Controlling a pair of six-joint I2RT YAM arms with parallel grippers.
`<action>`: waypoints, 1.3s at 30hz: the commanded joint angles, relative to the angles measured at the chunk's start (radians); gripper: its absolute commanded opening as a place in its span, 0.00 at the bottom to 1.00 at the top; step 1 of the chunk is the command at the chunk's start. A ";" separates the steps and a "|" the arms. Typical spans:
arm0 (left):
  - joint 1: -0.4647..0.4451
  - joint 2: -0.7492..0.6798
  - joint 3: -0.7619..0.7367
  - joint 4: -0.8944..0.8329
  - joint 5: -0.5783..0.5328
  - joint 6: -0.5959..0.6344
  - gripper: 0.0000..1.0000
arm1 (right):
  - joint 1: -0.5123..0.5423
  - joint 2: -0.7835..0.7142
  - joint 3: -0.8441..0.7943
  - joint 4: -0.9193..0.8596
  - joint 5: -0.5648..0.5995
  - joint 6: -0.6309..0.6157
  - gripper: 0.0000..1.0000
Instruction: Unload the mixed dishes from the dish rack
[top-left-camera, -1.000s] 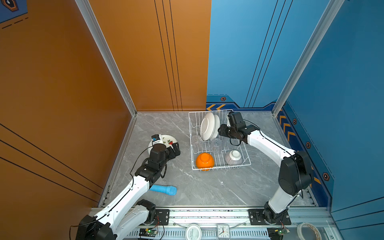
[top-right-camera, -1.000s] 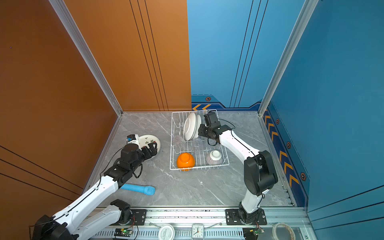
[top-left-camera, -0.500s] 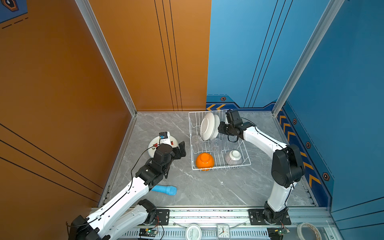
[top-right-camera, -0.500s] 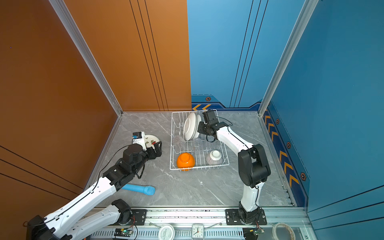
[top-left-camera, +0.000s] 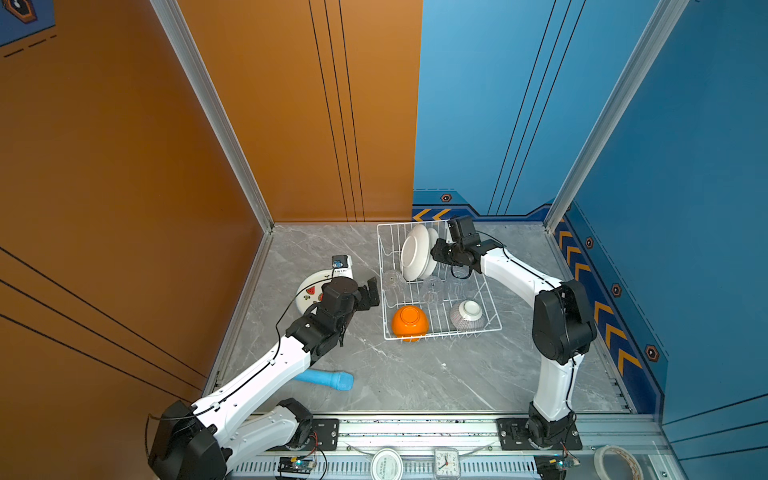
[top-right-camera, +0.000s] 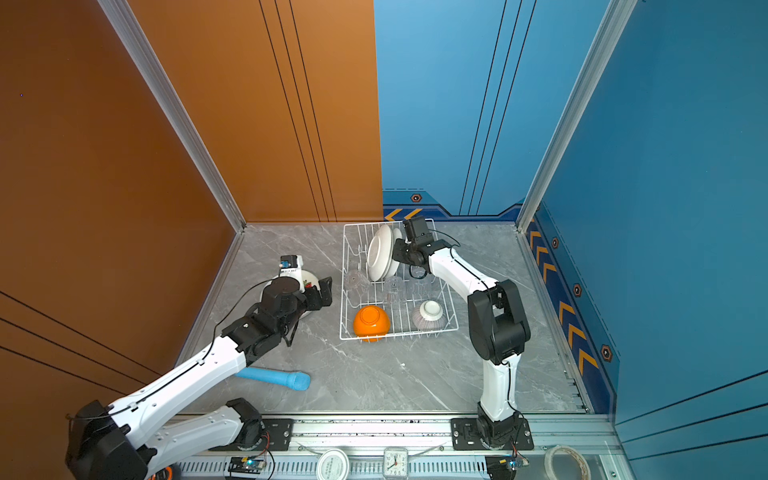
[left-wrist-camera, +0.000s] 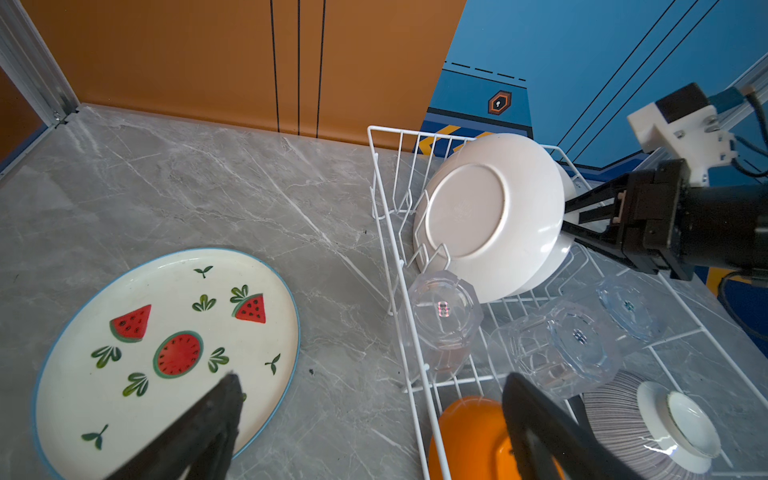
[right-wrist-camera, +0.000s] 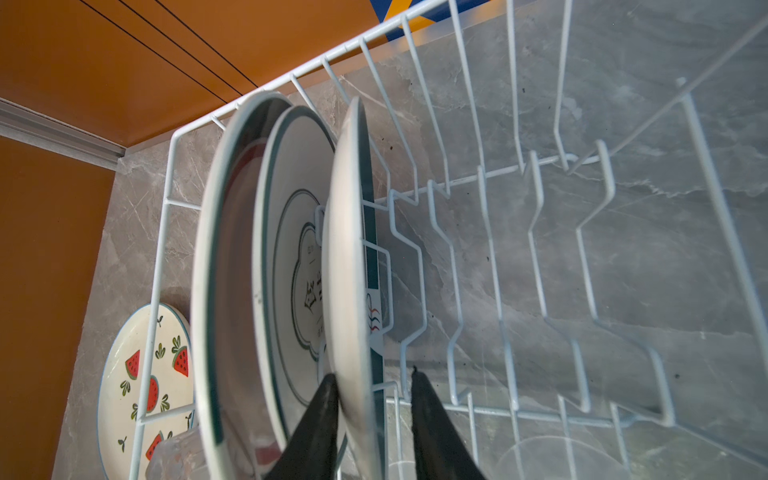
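taking the next plate out of the dish rack looks like the step in hand; the right gripper is at the rack's far end, jaws partly open on both sides of the nearest white plate, with a gap on one side, so not squeezing yet; next it should close, then lift straight up past the prongs; the left gripper, just outside the rack, is wide open and holds nothing; the middle plate has dark writing i cannot read.

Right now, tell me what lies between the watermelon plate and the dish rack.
Only bare marble tabletop, as the left wrist view shows. In both top views the open left gripper hovers above that gap, touching nothing.
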 joint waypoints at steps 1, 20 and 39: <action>-0.010 0.029 0.031 0.021 -0.001 0.024 0.98 | -0.020 0.041 0.016 -0.026 0.029 -0.001 0.32; -0.016 0.079 0.044 0.022 0.008 0.011 0.98 | -0.031 0.046 0.052 -0.020 0.020 0.036 0.12; -0.023 0.072 0.041 0.022 0.000 0.013 0.98 | -0.048 -0.011 0.108 -0.020 0.002 0.025 0.06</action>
